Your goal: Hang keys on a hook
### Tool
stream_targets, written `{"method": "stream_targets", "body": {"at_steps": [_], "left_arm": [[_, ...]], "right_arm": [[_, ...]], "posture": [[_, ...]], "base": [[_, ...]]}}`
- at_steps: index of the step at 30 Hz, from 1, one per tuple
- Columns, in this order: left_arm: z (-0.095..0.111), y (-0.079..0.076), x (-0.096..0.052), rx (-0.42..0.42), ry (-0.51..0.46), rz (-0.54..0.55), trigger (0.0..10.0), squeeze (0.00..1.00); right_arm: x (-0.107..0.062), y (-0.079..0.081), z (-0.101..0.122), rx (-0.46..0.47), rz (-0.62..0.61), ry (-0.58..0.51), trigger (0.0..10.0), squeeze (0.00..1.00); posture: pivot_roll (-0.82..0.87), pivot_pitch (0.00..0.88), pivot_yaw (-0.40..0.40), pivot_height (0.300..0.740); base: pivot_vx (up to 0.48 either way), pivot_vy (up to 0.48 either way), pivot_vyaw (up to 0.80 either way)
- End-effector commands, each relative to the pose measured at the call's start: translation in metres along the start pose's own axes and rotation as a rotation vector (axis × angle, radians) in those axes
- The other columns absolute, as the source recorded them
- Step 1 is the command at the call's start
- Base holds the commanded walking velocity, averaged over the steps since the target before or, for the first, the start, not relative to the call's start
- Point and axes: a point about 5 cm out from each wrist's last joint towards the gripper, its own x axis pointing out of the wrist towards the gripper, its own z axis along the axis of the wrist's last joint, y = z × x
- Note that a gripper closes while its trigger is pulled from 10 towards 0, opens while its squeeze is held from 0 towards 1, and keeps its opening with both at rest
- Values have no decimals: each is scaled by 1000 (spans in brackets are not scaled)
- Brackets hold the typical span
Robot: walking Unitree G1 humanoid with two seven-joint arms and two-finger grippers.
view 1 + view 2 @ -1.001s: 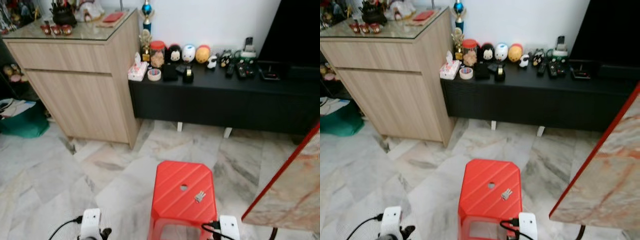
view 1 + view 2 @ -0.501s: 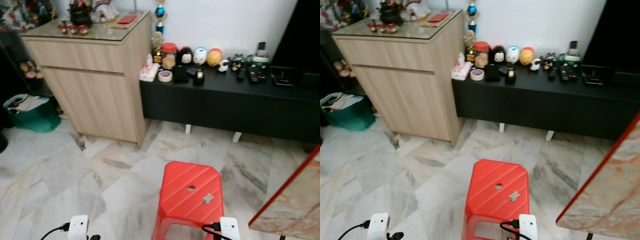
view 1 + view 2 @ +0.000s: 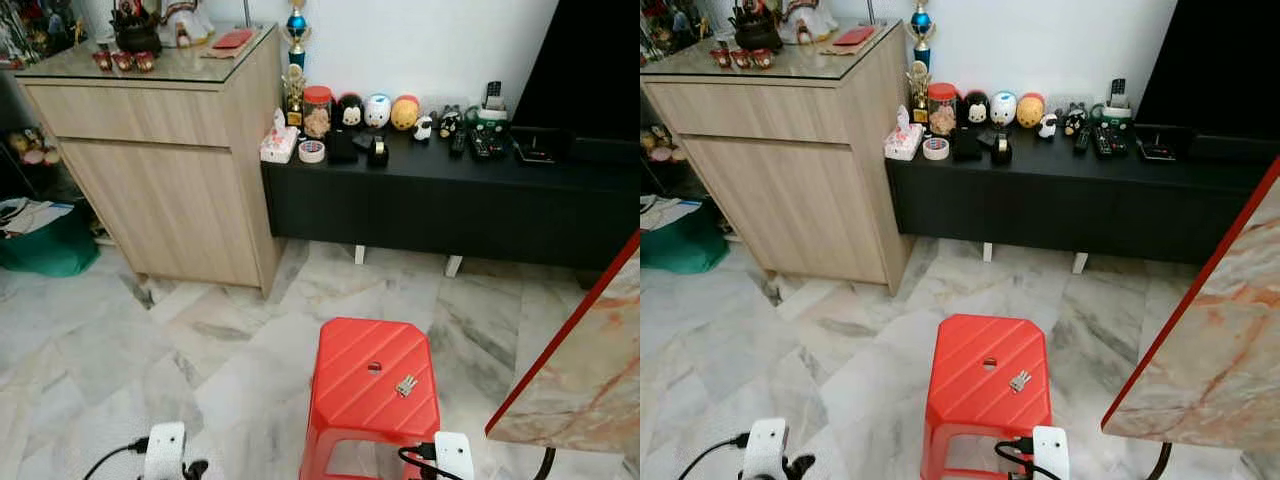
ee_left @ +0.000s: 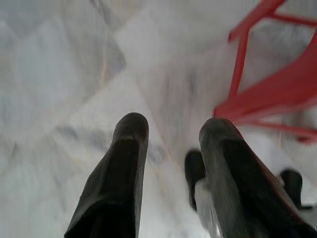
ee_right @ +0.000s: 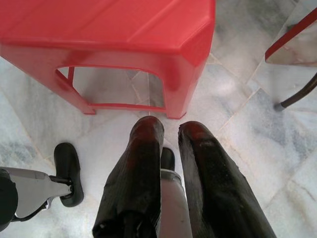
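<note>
Left eye view: the keys [image 3: 405, 385] are seen lying on the top of a red stool [image 3: 345, 400], just right of its centre hole, well apart from both grippers. The right gripper [image 5: 168, 134] hangs low at the stool's near right corner, its fingers set slightly apart with nothing between them. The left gripper [image 4: 171, 131] hangs over the marble floor [image 3: 120, 350] to the stool's left, its fingers spread wide and empty. Beyond the stool a black console [image 3: 450, 200] is lined with figurines, with a wooden cabinet [image 3: 160, 170] at far left. A marble-topped table [image 3: 590, 370] stands at near right.
</note>
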Motion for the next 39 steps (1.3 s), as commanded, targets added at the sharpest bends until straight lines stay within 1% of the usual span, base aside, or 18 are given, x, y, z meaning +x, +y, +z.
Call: {"method": "stream_targets", "body": {"at_steps": [1,2,3,7,8,12,13,15,16,20,25,31,34,37,39], "left_arm": [[9,4,1,25,-32,-5,10000,0],[19,4,3,37,-56,-14,10000,0],[23,4,4,40,-65,-18,10000,0],[25,0,5,46,-63,-26,10000,0],[25,-4,6,46,-53,-29,10000,0],[14,-8,5,0,2,-28,10000,0],[14,-8,5,0,2,-28,10000,0],[2,-8,3,-6,47,-19,10000,0],[2,-8,3,-6,47,-19,10000,0],[-22,-8,-3,-15,119,-8,10000,0],[-31,-4,-6,-13,137,-5,10000,0],[-31,4,-8,-18,142,5,10000,0],[-29,5,-7,-17,138,6,10000,0],[-25,-1,-5,-15,135,2,10000,0],[-24,-7,-3,-13,133,-4,10000,0]], "right_arm": [[0,-1,-1,10,-6,0,10000,0],[0,0,-1,9,-5,1,10000,0],[0,0,-1,9,-4,1,10000,0],[0,0,-1,12,-3,1,10000,0],[0,0,-1,13,-3,1,10000,0],[0,0,-1,17,-3,3,10000,0],[0,0,-1,17,-3,3,10000,0],[0,0,-1,17,-1,6,10000,0],[0,0,-1,17,-1,6,10000,0],[0,0,-2,17,6,11,10000,0],[0,0,-2,15,6,11,10000,0],[0,-1,-2,12,5,11,10000,0],[0,-1,-2,12,6,11,10000,0],[0,0,-2,12,6,11,10000,0],[0,0,-2,12,5,12,10000,0]], "posture": [[28,0,24,740],[28,0,26,740],[27,0,26,740],[24,0,28,740],[24,0,28,740],[21,0,28,740],[21,0,28,740],[25,0,26,740],[25,0,26,740],[25,0,24,740],[23,0,20,740],[23,0,20,740],[23,0,20,740],[20,0,22,740],[20,0,23,740]], "base": [[0,0,0],[0,0,0],[0,0,0],[0,0,0],[0,0,0],[0,0,0],[0,0,0],[0,0,0],[0,0,0],[0,0,0],[0,0,0],[0,434,0],[0,480,0],[0,480,0],[0,480,0]]}}
